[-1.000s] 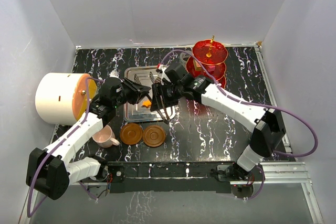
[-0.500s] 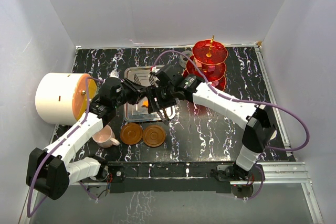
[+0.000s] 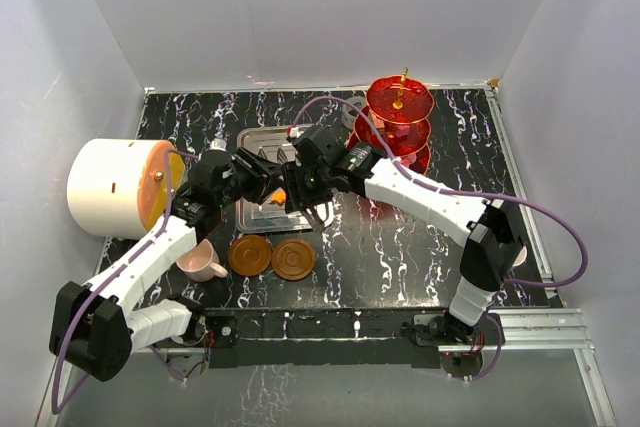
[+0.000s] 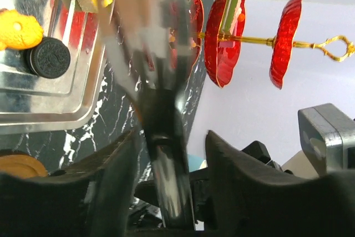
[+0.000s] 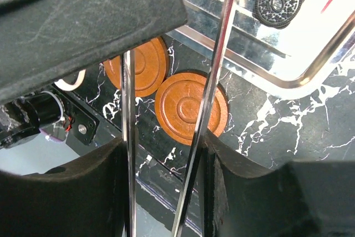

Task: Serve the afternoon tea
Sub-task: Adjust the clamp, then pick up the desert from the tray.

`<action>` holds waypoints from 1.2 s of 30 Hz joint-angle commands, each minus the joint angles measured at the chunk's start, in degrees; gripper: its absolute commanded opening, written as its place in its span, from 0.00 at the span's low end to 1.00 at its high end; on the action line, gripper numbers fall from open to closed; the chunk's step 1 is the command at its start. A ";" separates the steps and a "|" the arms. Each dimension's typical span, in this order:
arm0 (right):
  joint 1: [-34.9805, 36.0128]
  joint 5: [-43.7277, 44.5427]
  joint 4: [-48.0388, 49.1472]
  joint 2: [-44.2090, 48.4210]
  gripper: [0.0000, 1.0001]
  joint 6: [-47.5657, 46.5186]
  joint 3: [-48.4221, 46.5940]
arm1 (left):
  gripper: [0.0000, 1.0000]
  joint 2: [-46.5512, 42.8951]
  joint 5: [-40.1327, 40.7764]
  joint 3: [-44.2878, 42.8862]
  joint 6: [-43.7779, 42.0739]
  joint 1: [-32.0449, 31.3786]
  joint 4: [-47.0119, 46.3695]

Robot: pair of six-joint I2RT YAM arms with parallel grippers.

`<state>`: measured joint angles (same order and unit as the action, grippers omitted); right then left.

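Steel tongs (image 5: 219,54) are gripped by the right end effector (image 5: 163,151); pinch softly around the orange sweet (image 4: 16,29) lying in the tray (image 4: 50,117). Whether the left end effector (image 4: 169,142) grips the blurred handle (image 4: 163,104) is unclear.

3 plain white walls (image 3: 300,7) stand beyond and beside the left end effector (image 3: 265,187). Below it, a black bench with white marble veining (image 3: 420,257), evenly lit, edged by silver metal rails (image 3: 545,319).
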<state>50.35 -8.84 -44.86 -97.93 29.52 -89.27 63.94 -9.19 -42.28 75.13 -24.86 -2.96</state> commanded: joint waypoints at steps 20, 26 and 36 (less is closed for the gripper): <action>-7.36 1.62 -5.52 -2.70 0.43 -5.83 -3.01 | 0.99 -11.19 27.95 -6.92 -34.00 -0.01 24.66; -8.78 3.49 -7.21 -6.59 0.42 -11.82 -6.27 | 0.99 -11.64 35.94 -6.31 -48.97 -0.03 24.74; -8.78 8.22 -13.31 -14.03 0.41 -18.10 -15.62 | 0.99 -14.04 38.72 1.68 -53.12 0.00 21.42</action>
<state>41.25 -4.58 -55.64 -110.87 15.29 -99.18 51.72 26.28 -43.22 25.02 -24.86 19.31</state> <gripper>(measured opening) 0.420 0.985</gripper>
